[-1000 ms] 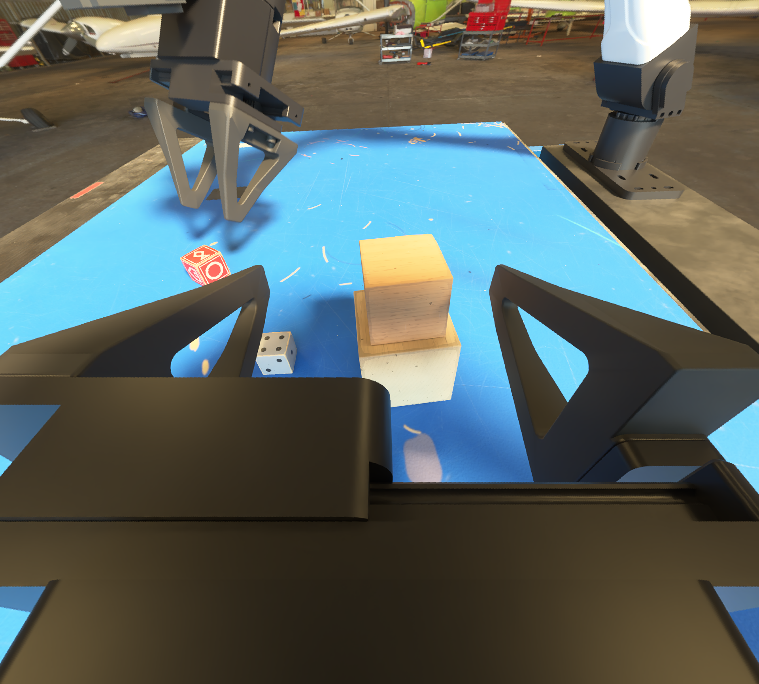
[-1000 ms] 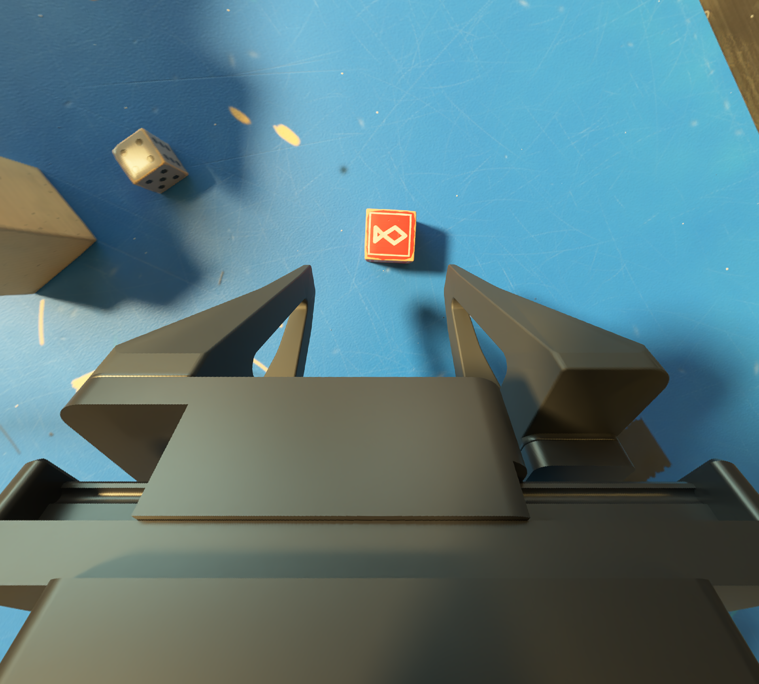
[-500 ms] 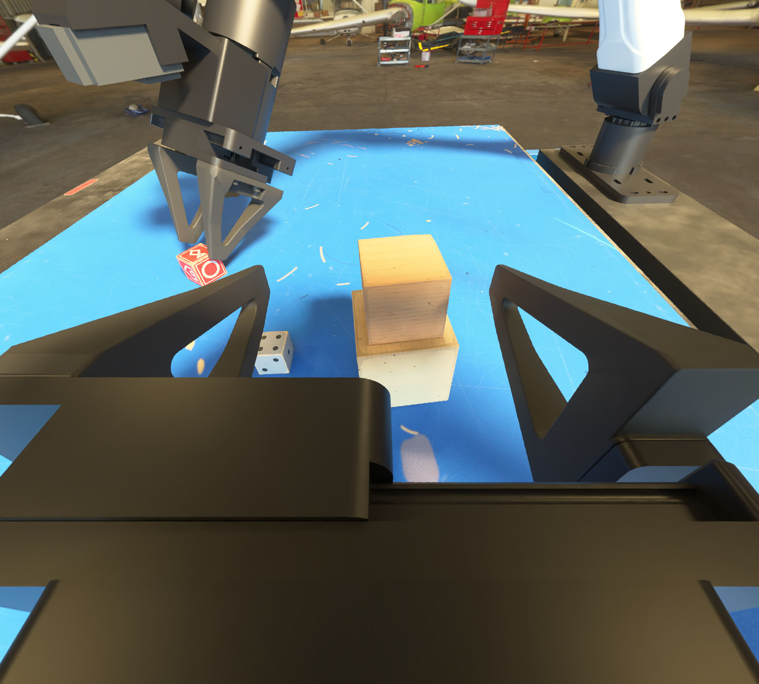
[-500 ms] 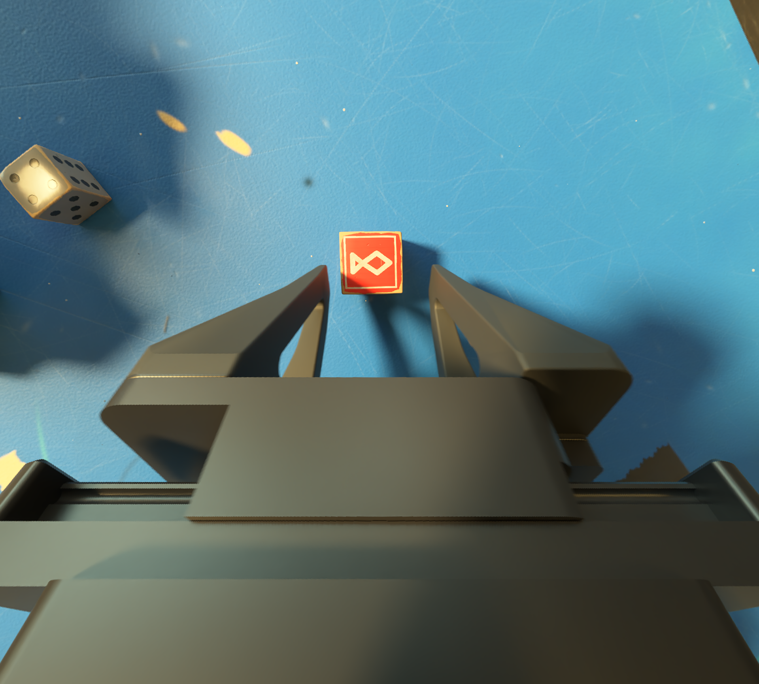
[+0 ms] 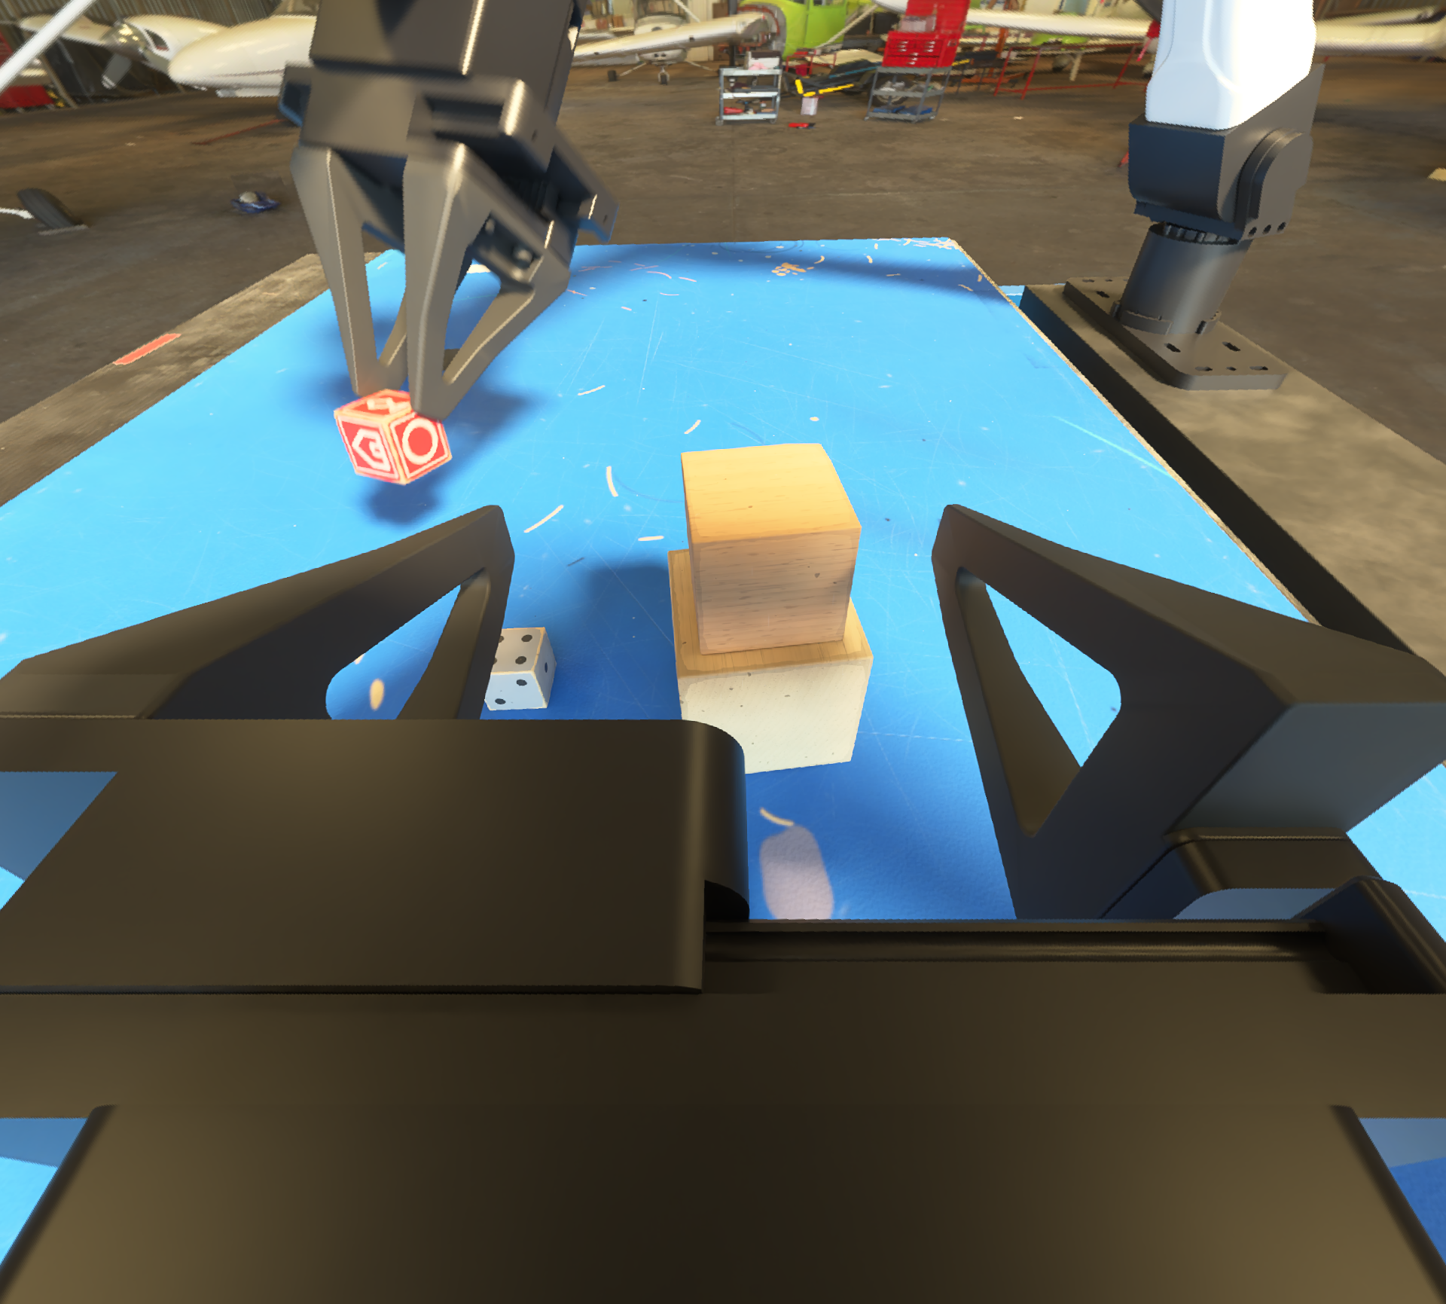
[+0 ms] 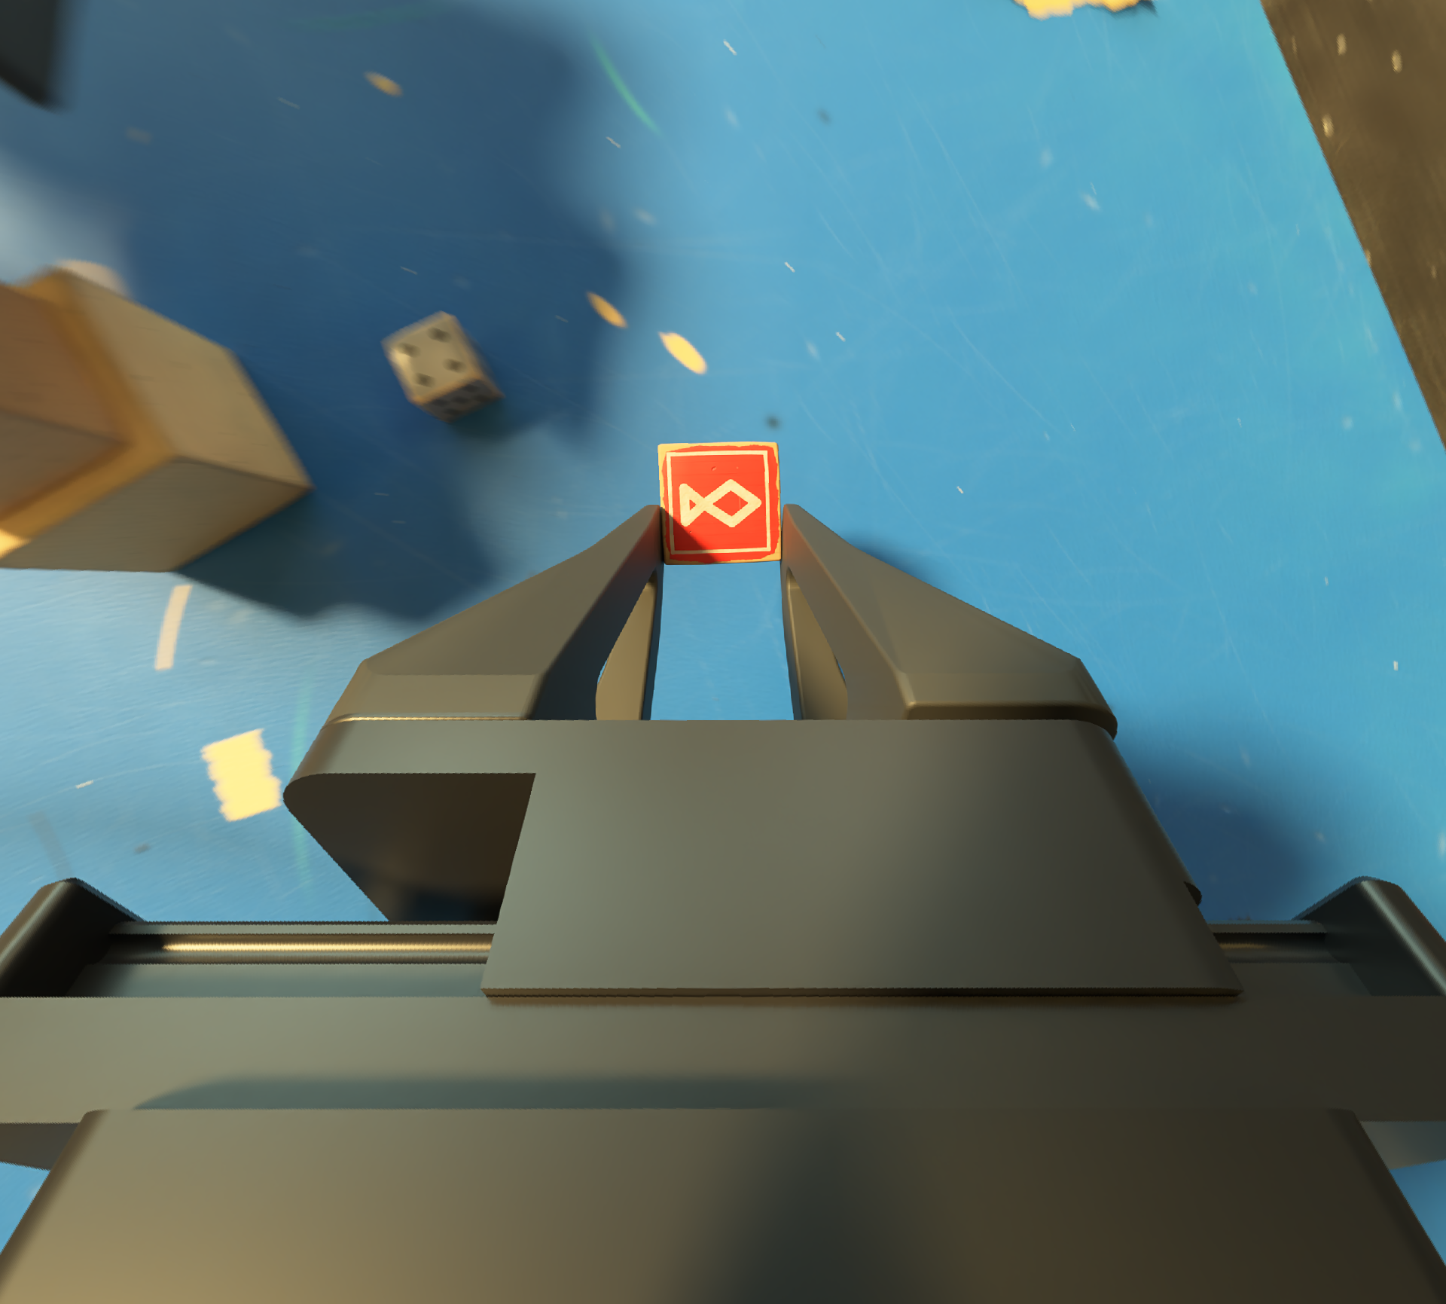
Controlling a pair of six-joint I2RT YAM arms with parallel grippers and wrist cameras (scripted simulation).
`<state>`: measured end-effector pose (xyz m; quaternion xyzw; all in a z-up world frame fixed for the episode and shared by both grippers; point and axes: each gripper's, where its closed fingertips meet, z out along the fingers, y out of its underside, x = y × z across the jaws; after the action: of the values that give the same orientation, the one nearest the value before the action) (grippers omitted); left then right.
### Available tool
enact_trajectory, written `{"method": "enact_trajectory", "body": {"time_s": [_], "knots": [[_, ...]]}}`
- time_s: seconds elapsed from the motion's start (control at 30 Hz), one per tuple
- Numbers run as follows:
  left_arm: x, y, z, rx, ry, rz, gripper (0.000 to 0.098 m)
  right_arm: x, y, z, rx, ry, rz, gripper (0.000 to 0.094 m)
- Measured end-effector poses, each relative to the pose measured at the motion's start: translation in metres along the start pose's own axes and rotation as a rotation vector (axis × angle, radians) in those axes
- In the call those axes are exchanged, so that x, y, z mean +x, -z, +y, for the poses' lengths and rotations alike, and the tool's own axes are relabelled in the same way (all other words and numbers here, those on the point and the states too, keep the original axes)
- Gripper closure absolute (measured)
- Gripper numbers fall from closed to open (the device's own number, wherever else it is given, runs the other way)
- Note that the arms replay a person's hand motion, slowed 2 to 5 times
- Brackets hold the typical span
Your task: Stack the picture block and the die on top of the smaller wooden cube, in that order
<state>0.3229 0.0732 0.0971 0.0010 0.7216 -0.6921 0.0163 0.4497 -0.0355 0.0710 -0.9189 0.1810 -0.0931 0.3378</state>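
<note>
We look across a blue tabletop point(image 5: 861, 358) with two robot arms. Our right pincer point(image 6: 720, 535) is closed on the small red picture block point(image 6: 718, 501), one finger on each side, gripping only the near part of it; most of the block sticks out beyond the tips. In the left wrist view this block point(image 5: 391, 438) hangs below the fingertips, clear of the tabletop, with its shadow beneath it, so we judge it is lifted for carrying to the stack.

Our left pincer point(image 5: 720, 523) is spread wide and holds nothing. It hovers near the wooden cubes, probably waiting for its turn with the die.

The smaller wooden cube point(image 5: 771, 546) sits on top of a larger, paler wooden cube point(image 5: 775, 707), to the right of the red block and nearer to us. Its top is bare, ready to receive the block. The white die point(image 5: 520, 668) rests on the tabletop just left of the larger cube, partly hidden behind our left pincer's finger, well apart from the right pincer.
</note>
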Motion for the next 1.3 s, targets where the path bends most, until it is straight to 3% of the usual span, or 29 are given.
{"method": "enact_trajectory", "body": {"time_s": [0.23, 0.47, 0.77, 1.3], "knots": [[0.000, 0.000, 0.001, -0.002, -0.002, 0.001, 0.0062, -0.061, 0.039, -0.045, 0.118, 0.123, -0.178, 0.0687], [0.001, 0.000, 0.001, -0.005, -0.007, 0.001, 0.0069, -0.113, 0.052, -0.058, 0.093, 0.234, -0.291, 0.0687], [0.000, 0.000, -0.001, -0.002, -0.014, 0.001, 0.0069, -0.143, 0.042, -0.059, 0.007, 0.306, -0.318, 0.0687], [0.001, 0.000, 0.001, -0.007, -0.004, 0.002, 0.0070, -0.154, 0.027, -0.055, -0.035, 0.325, -0.335, 0.0687]]}}
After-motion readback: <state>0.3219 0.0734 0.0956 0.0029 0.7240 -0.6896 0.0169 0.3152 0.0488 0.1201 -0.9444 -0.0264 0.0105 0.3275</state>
